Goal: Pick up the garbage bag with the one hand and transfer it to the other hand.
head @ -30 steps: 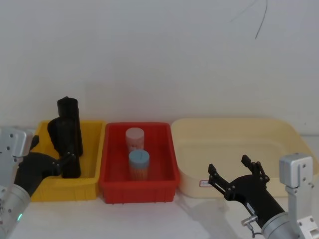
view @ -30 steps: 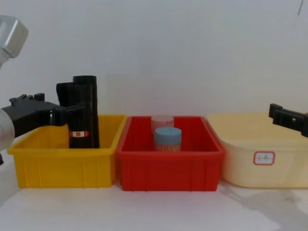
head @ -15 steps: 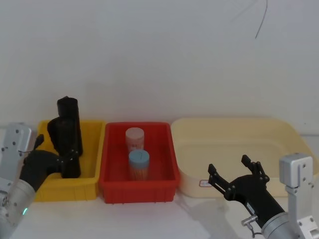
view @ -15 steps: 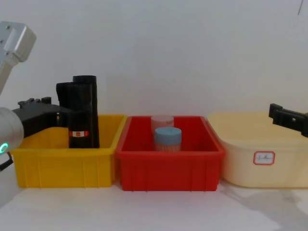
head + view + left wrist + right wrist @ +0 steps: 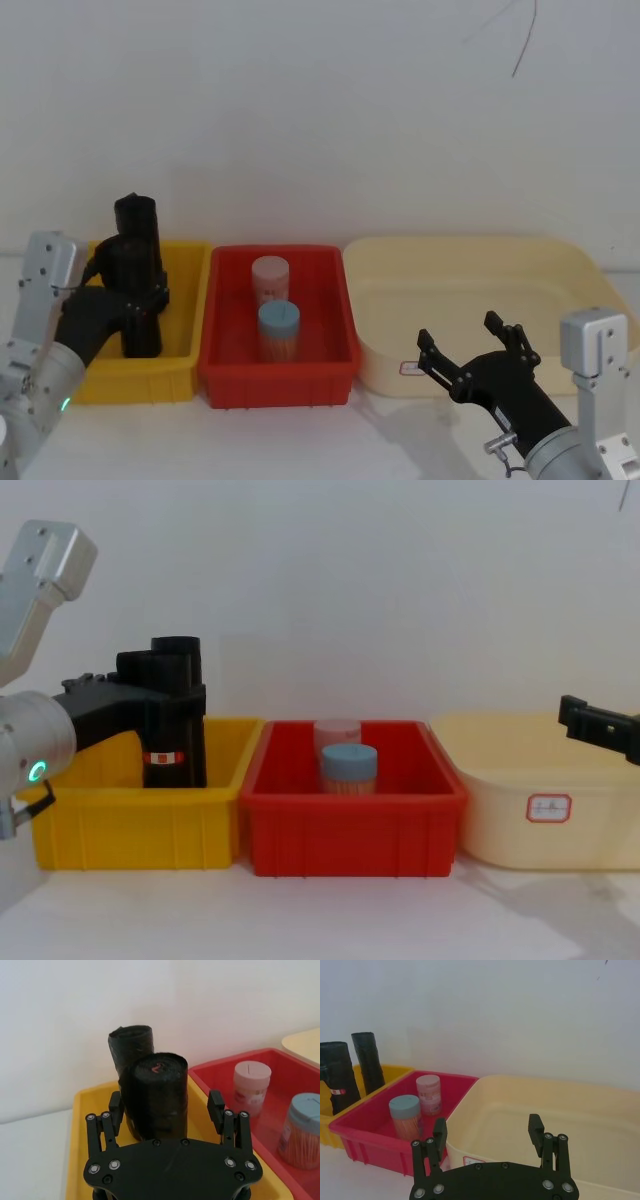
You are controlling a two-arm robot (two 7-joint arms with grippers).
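Observation:
The garbage bag [image 5: 128, 262] is a black roll with a white-and-red label band, standing upright in the yellow bin [image 5: 180, 350]. It also shows in the chest view [image 5: 172, 740], the left wrist view [image 5: 155, 1085] and the right wrist view [image 5: 337, 1077]. My left gripper [image 5: 135, 292] is open with one finger on each side of the roll [image 5: 166, 1105], about halfway up it [image 5: 165, 702]. One finger lies close to the roll and a gap shows at the other. My right gripper [image 5: 460, 332] hangs open over the front of the cream tub, holding nothing [image 5: 488, 1127].
A plain black roll [image 5: 135, 212] stands just behind the labelled one. The red bin [image 5: 275, 375] in the middle holds a pink-lidded jar [image 5: 270, 275] and a blue-lidded jar [image 5: 279, 325]. At the right stands a large cream tub [image 5: 460, 243].
My left gripper has moved forward and to the right, so its fingers now straddle the labelled roll, and the silver arm has come further into view from the left. The right arm and the rolls have not moved.

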